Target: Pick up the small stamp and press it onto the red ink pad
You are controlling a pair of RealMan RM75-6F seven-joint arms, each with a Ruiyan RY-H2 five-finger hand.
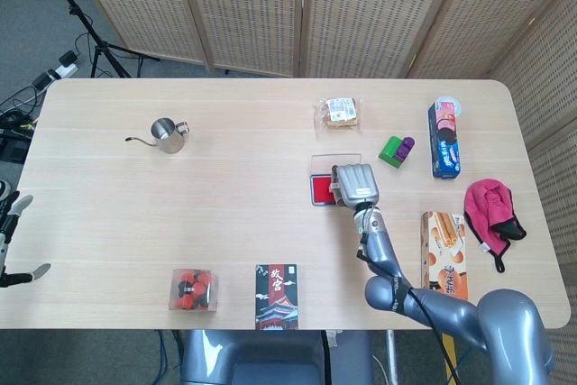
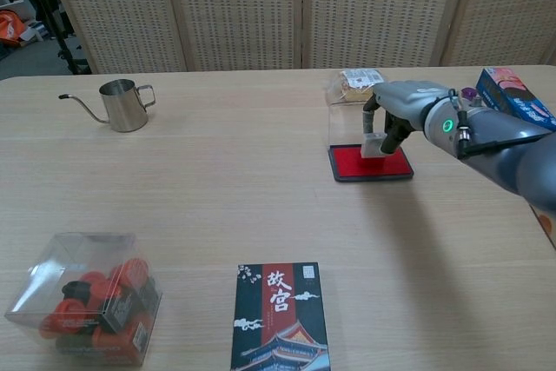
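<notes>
The red ink pad [image 2: 369,162] lies in its black tray with a clear lid standing open behind it; in the head view the ink pad [image 1: 321,189] shows left of the hand. My right hand [image 2: 401,110] holds the small pale stamp [image 2: 374,143] upright, its base down on the pad's right half. From above, the right hand [image 1: 355,185] covers the stamp and part of the pad. My left hand [image 1: 13,241] shows only as a few fingertips at the left edge of the head view, far from the pad, with nothing in it.
A steel pouring kettle [image 2: 120,103] stands at the far left. A clear box of red items [image 2: 87,308] and a dark printed box [image 2: 281,315] sit near the front edge. A wrapped snack [image 1: 340,112], green-purple object [image 1: 396,150], blue biscuit tube [image 1: 444,138], orange box [image 1: 444,249] and pink cloth [image 1: 489,208] lie on the right.
</notes>
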